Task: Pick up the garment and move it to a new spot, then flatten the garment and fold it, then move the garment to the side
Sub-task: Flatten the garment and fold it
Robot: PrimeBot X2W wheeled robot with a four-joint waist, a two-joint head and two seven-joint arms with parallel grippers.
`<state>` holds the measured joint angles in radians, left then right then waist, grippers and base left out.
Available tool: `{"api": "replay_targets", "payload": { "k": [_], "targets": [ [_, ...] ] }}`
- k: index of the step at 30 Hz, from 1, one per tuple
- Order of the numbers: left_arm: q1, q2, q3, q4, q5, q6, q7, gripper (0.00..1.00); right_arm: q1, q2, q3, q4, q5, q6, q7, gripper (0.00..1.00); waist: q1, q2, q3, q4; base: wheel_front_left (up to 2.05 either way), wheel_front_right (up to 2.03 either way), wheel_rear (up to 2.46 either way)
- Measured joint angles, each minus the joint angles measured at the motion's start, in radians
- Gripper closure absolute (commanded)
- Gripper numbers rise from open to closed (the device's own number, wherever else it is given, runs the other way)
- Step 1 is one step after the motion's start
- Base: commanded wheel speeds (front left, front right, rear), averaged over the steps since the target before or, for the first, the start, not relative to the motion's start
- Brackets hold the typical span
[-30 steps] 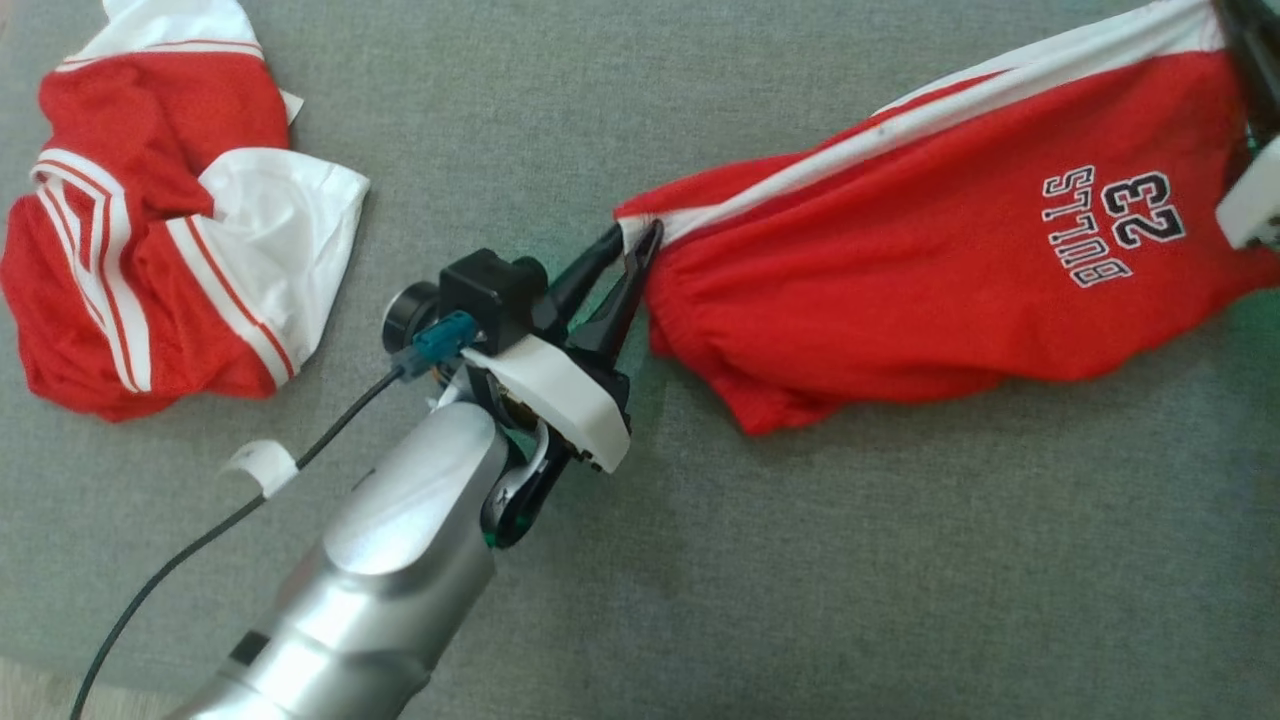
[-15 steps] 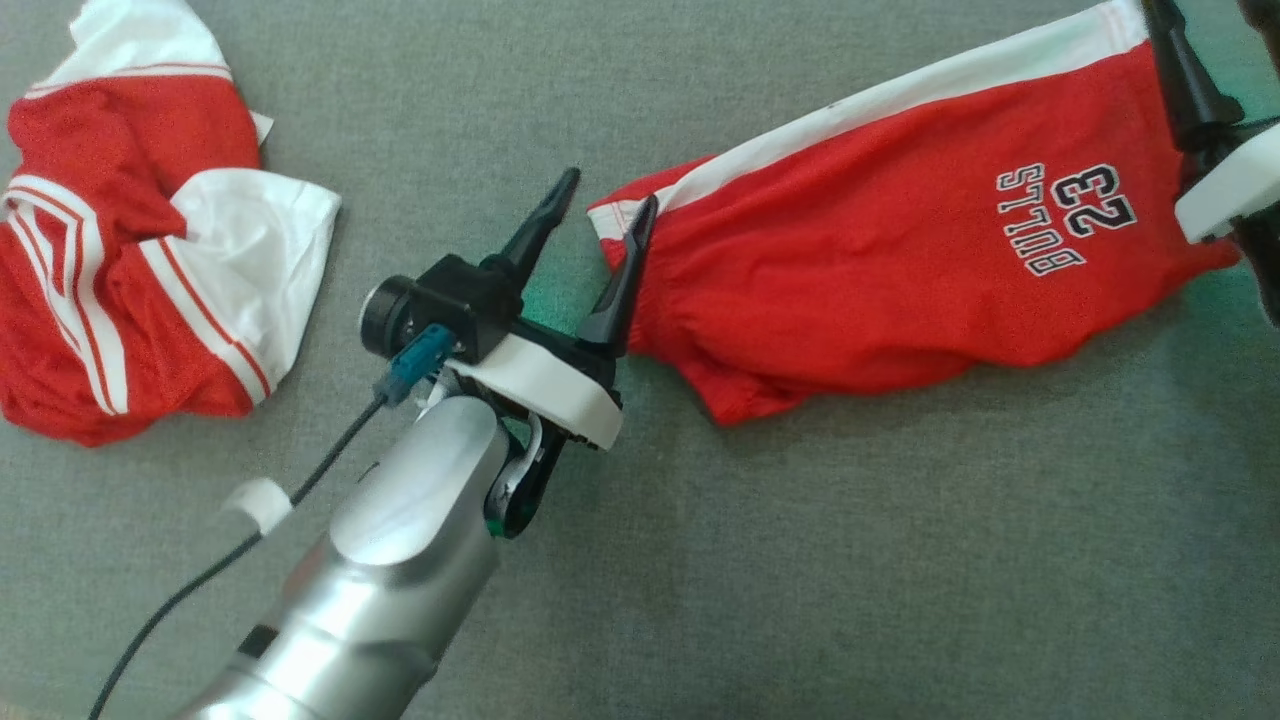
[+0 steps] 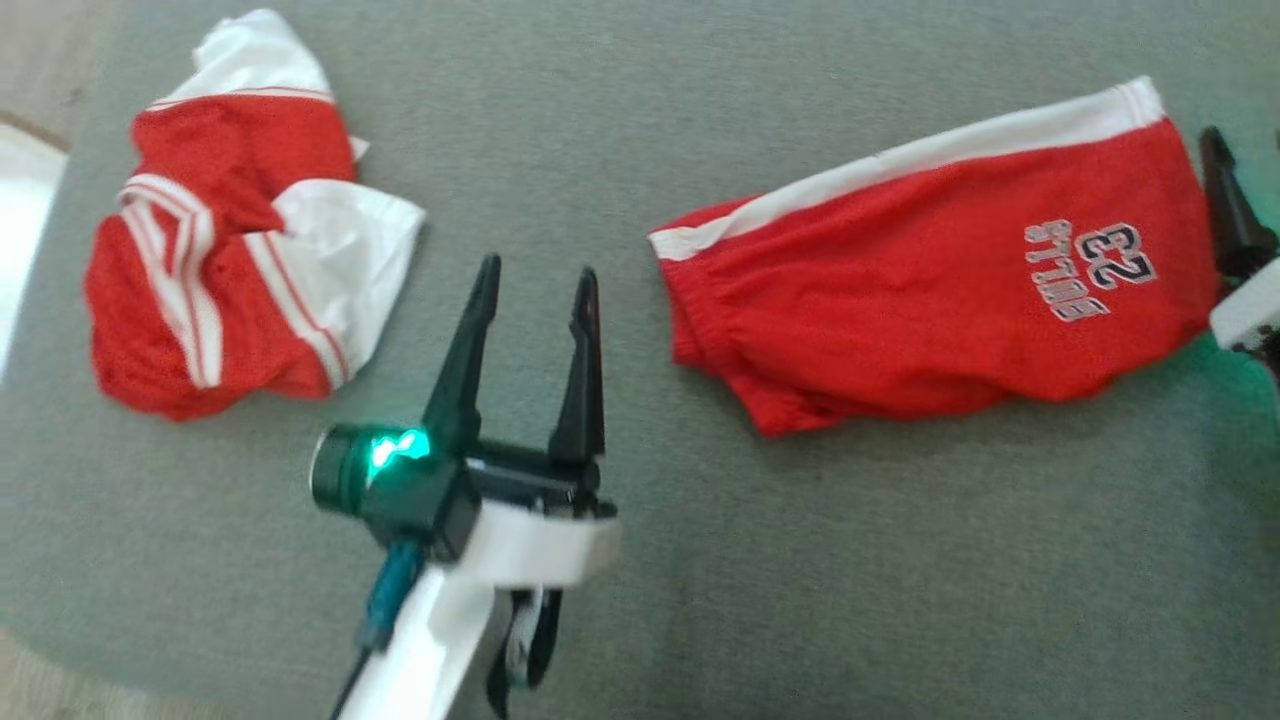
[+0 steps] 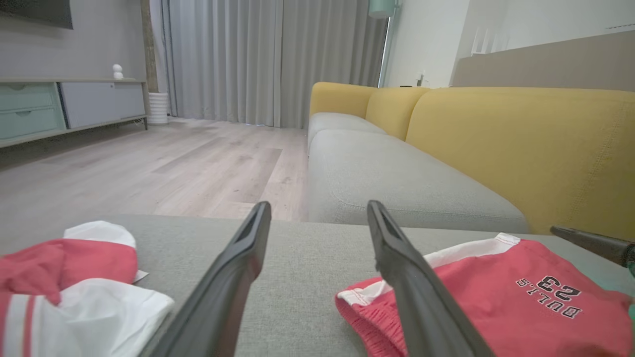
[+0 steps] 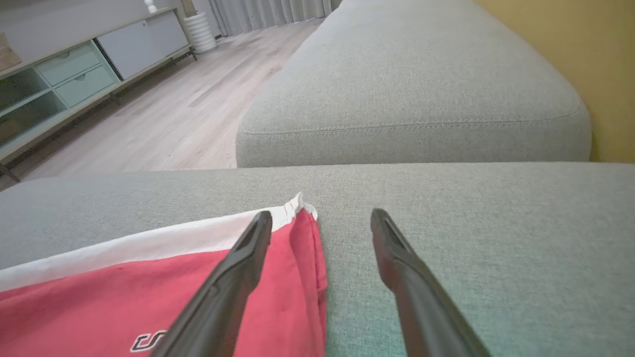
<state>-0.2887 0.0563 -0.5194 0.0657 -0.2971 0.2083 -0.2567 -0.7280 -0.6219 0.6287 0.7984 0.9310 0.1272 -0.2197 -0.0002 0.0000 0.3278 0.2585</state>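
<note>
1. Both arms have let go since a second ago. The left end effector (image 3: 538, 268), which was pinched on the waistband corner, now stands wide and has drawn well back from the cloth. The right end effector (image 5: 321, 214) has spread wide too and holds nothing. The head camera has also swung, so I discount the overall shift.
2. The garment (image 3: 940, 270), a pair of red shorts, lies stretched out on the grey cushion (image 3: 800, 580), right of centre in the head view. Its waistband (image 3: 700, 290) points toward my left arm and the printed leg end toward my right.
3. I judge this lay comes from pulling it taut between the two arms. Lengthwise tension takes out creases, and freeing both ends lets it settle without one side dragging.
4. My right fingers straddle the striped corner, one over cloth and one over bare cushion. Whether they touch it I cannot tell.
5. Its near edge bulges a little, so flattening looks mostly done and folding not begun.
6. A crumpled jersey (image 3: 230, 270) sits well apart on the left, clear of the work.
</note>
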Motion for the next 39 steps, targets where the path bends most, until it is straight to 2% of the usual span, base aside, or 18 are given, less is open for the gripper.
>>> {"api": "replay_targets", "payload": {
  "k": [4,9,10,11,12,13,17,22,30,35,39],
  "targets": [
    [0.078,-0.002,-0.002,-0.075,0.042,0.009,0.000,0.00,0.000,0.001,-0.015,0.085,0.019,0.000,0.060,0.00,0.0000,0.0000,-0.006,0.047,0.00,0.00,0.00],
    [0.146,-0.003,-0.009,-0.104,0.065,0.013,0.000,0.00,0.021,0.002,-0.012,0.141,0.061,0.000,0.194,0.00,0.0002,0.0000,-0.007,0.099,0.00,0.00,0.00],
    [0.153,-0.003,-0.009,-0.106,0.071,0.015,0.000,0.00,0.025,0.001,-0.012,0.138,0.069,0.000,0.205,0.05,0.0001,0.0000,-0.008,0.106,0.00,0.00,0.00],
    [0.157,-0.003,-0.009,-0.109,0.071,0.018,0.000,0.00,0.025,-0.003,-0.013,0.137,0.079,0.000,0.220,0.53,0.0001,0.0000,-0.009,0.110,0.00,0.00,0.00],
    [0.159,-0.003,-0.009,-0.112,0.071,0.018,0.000,0.00,0.025,-0.006,-0.013,0.134,0.086,0.000,0.230,0.95,0.0001,0.0000,-0.011,0.112,0.00,0.00,0.00],
    [0.160,-0.003,-0.007,-0.114,0.071,0.020,0.000,0.00,0.025,-0.006,-0.012,0.130,0.090,0.000,0.234,1.00,0.0001,0.0000,-0.013,0.112,0.00,0.00,0.00],
    [0.171,-0.004,0.006,-0.116,0.086,0.021,0.000,0.00,0.041,0.010,-0.011,0.119,0.097,0.000,0.223,1.00,0.0002,0.0000,-0.026,0.088,0.00,0.00,0.00],
    [0.176,-0.004,0.031,-0.115,0.099,0.017,0.000,0.00,0.065,0.005,-0.005,0.111,0.097,0.000,0.190,1.00,0.0002,0.0000,-0.050,0.023,0.00,0.00,0.00],
    [0.193,-0.004,0.041,-0.105,0.117,-0.007,0.000,0.00,0.066,-0.127,-0.021,0.100,0.061,0.000,0.156,1.00,0.0001,0.0000,-0.077,-0.100,0.00,0.00,0.00],
    [0.193,-0.004,0.044,-0.093,0.124,-0.024,0.000,0.00,0.053,-0.157,-0.030,0.074,0.025,0.000,0.151,1.00,0.0002,0.0000,-0.074,-0.146,0.00,0.00,0.00],
    [0.193,-0.004,0.048,-0.069,0.124,-0.034,0.000,0.00,0.010,-0.135,-0.034,0.023,-0.004,0.000,0.140,1.00,0.0003,0.0000,-0.082,-0.176,0.00,0.00,0.00]
  ]
}}
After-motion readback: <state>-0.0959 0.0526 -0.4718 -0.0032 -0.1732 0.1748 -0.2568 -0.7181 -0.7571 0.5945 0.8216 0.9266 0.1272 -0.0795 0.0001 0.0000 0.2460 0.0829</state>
